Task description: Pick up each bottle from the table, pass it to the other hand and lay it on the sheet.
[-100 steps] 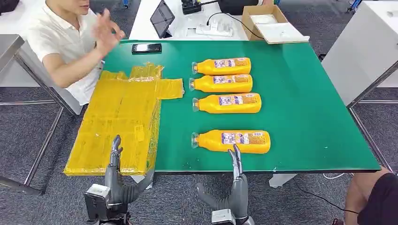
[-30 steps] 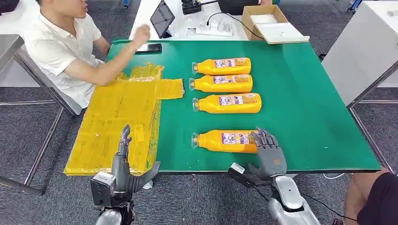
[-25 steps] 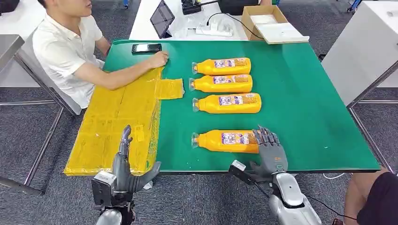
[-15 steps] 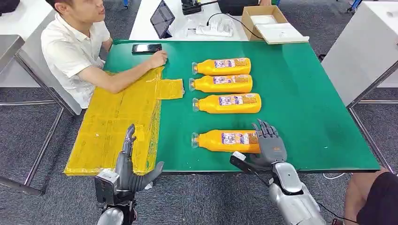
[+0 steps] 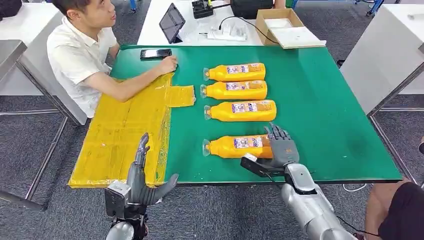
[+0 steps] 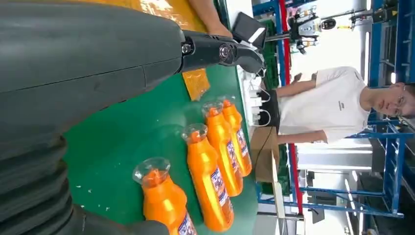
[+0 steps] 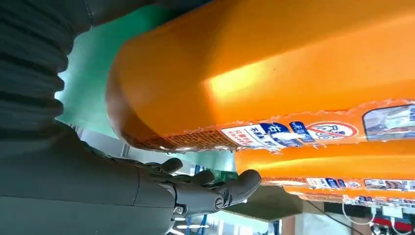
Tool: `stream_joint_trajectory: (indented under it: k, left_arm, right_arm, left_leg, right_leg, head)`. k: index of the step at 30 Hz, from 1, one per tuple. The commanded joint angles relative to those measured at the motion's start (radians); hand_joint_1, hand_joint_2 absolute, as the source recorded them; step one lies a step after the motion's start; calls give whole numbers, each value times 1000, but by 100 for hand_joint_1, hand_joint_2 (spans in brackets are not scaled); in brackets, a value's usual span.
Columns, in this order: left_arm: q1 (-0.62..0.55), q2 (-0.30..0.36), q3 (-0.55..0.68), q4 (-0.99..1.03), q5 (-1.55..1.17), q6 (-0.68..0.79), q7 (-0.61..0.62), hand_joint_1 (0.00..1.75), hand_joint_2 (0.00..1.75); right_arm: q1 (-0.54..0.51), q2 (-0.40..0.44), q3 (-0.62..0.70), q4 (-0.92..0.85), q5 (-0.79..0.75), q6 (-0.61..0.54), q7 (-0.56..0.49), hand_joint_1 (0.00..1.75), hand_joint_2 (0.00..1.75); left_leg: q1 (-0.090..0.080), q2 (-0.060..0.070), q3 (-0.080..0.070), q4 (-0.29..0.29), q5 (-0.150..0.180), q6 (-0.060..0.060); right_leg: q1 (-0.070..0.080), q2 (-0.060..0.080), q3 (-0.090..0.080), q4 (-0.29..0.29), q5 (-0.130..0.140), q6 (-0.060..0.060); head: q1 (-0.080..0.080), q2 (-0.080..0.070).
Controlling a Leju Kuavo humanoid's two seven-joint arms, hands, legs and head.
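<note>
Right hand [image 5: 281, 146] fingers [image 5: 276, 134] are spreading wide over the base end of the nearest orange plastic juice bottle [image 5: 239, 146], not yet wrapping it; contact is unclear. That bottle is lying on the green table [image 5: 325, 110], cap pointing to 9 o'clock, close to the near edge. Step looks like the first pick; next move is probably closing around the bottle and lifting. Left hand [image 5: 142, 177] is waiting open, fingers apart, at the yellow plastic sheet [image 5: 125, 130]'s near edge. Three more orange bottles [image 5: 235, 91] are lying at 12 o'clock, close together. Open green room at 3 o'clock. A person's forearm [image 5: 132, 84] is resting on the sheet's far end.
</note>
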Motion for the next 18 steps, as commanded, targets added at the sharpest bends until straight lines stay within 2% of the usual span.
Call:
stream_joint_trajectory:
  k: [1,11,18]
  left_arm:
    - [-30,33,-25,59,4,-4,7,0,175]
    - [-37,42,-28,67,22,-14,-3,0,175]
    - [-36,39,-26,65,30,-12,-8,0,175]
  right_arm:
    - [-27,11,84,181,-9,100,-25,171,175]
    - [-64,-1,106,286,-108,218,-78,175,175]
    - [-38,-1,101,288,-152,200,-92,175,175]
  left_leg:
    - [2,-1,3,-2,1,-3]
    - [1,0,10,-2,-1,-2]
    - [3,-3,12,-3,0,-3]
  right_leg:
    - [2,-2,4,-3,0,-3]
    - [2,2,8,-2,0,-2]
    - [4,-2,12,-4,0,-3]
  head:
    - [0,0]
    - [0,0]
    - [0,0]
